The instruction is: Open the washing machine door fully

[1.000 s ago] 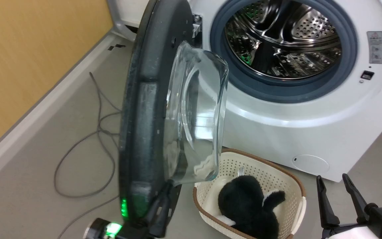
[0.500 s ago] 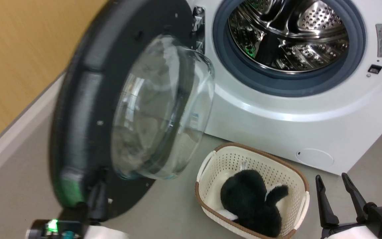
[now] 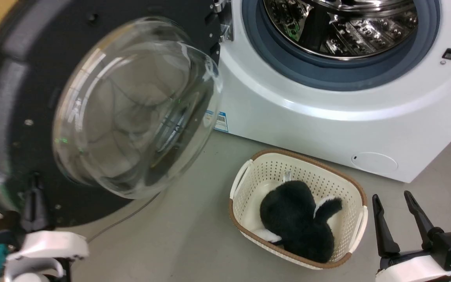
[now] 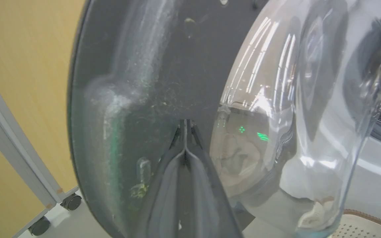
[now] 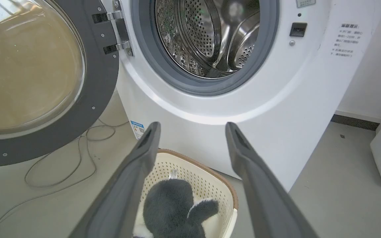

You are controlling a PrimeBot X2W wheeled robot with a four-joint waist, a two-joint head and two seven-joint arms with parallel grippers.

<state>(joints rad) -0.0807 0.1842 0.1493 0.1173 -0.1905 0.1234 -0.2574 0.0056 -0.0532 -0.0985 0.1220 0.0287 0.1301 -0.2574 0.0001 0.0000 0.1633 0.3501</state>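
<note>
**Door opening, late stage.** The door (image 3: 10,78) stands wide of the washer (image 3: 288,117). It hangs on its hinge (image 5: 117,33) at the left of the drum mouth, with its inner face and glass bowl (image 3: 131,105) turned toward us. The left gripper (image 4: 184,125) is closed on nothing, its joined fingertips set against the black inner frame just beside the bowl. The right gripper (image 3: 390,195) hangs spread and empty near the basket (image 3: 249,176).

We judge the task nearly done, lacking only a last push to the hinge's stop. To do it well, we press on the frame, never the glass. We let the tips follow the arc about the hinge so they do not skid, and we ease off as resistance builds. The wall (image 4: 18,49) and a wheeled frame (image 4: 73,202) lie beyond the door.
</note>
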